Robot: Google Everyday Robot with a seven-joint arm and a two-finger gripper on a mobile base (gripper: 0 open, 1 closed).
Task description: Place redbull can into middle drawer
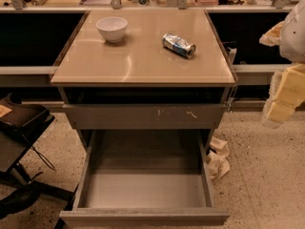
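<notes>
The redbull can [178,45], silver and blue and dented, lies on its side on the tan cabinet top [143,61], right of centre. Below, the middle drawer [143,187] is pulled wide open toward the camera; its smooth grey floor holds nothing. My gripper [281,101], with pale yellow parts under a white arm piece, hangs at the right edge of the view. It is beside the cabinet, higher than the top and well apart from the can, and it holds nothing that I can see.
A white bowl [112,28] stands on the cabinet top at the back left. A closed grey drawer front with white scratch marks [145,116] sits above the open drawer. A black chair [19,128] stands left, and crumpled paper [217,159] lies on the floor at the right.
</notes>
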